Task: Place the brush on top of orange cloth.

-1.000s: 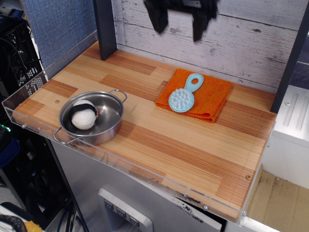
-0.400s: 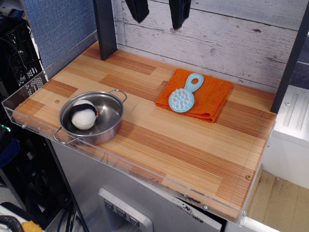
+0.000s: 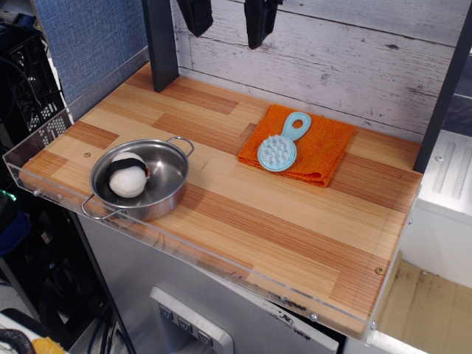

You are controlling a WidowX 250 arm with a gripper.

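The light blue brush point(image 3: 282, 145) lies bristles up on the orange cloth point(image 3: 324, 146), its loop handle pointing to the back. The cloth lies flat at the back right of the wooden table. My gripper point(image 3: 225, 29) hangs high at the top edge of the view, in front of the back wall and in line with the left edge of the cloth. Its two black fingers point(image 3: 259, 22) stand apart with nothing between them. It holds nothing.
A steel pan point(image 3: 168, 177) with two handles stands at the front left, holding a white-and-black ball point(image 3: 127, 174). A dark post point(image 3: 160, 40) stands at the back left. A clear plastic rim point(image 3: 221, 269) runs along the table's front and left edges.
My gripper has moved left along the top edge of the view, into line with the left edge of the cloth. The brush, cloth and pan have not moved.
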